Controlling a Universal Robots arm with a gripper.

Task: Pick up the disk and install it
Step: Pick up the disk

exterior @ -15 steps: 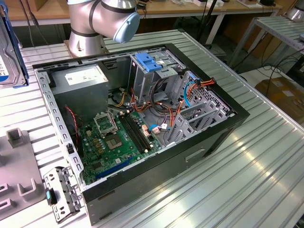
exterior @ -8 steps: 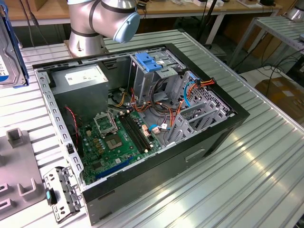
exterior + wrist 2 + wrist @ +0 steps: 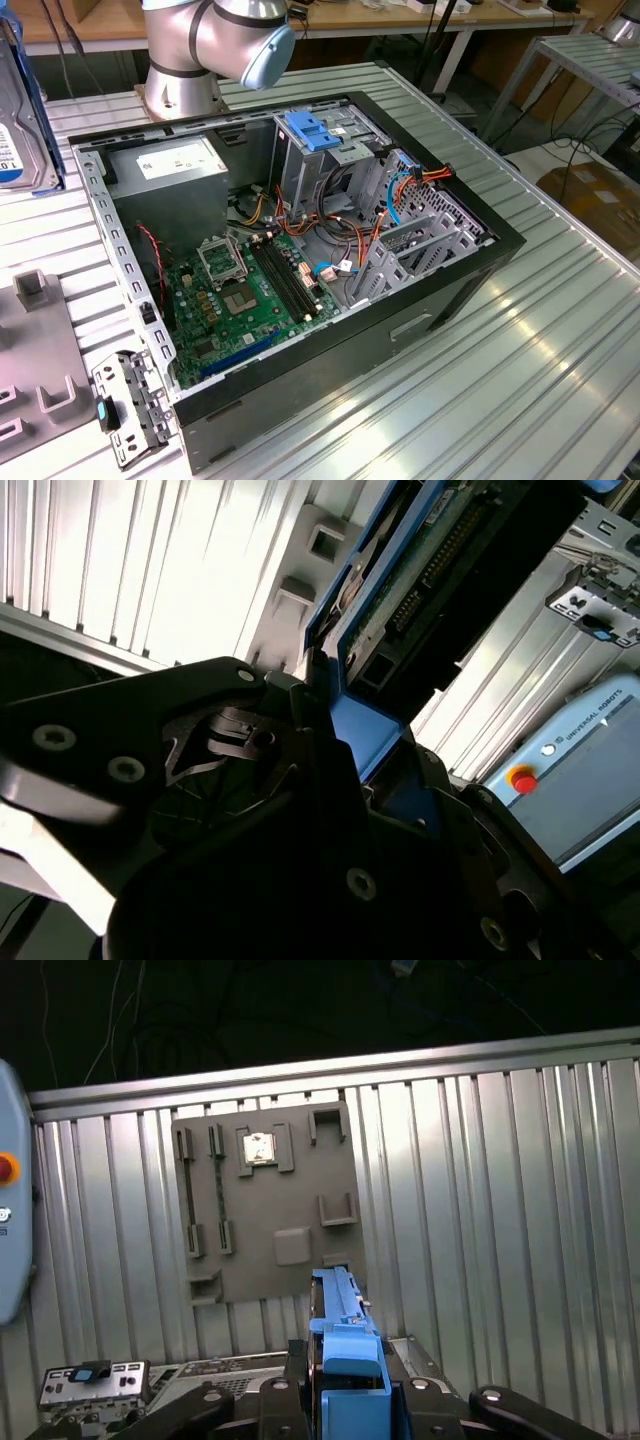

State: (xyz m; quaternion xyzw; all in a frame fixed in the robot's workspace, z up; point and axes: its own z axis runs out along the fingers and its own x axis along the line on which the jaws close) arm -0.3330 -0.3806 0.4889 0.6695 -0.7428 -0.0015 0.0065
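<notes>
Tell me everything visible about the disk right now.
The disk stands on edge at the exterior view's left border: silver metal, white label with a blue band, blue plastic rails. In the second wrist view its dark circuit board and connector show. The gripper clamps its blue rail.

Open case, crowded drive corner
Cables (image 3: pixel 415 180) crowd the drive cage (image 3: pixel 335 155); the motherboard (image 3: pixel 245 290) lies open above; the table (image 3: pixel 540 380) is bare along its edge on the exterior view's right; the disk (image 3: pixel 15 110) hangs clear of the case (image 3: pixel 440 300).
</notes>
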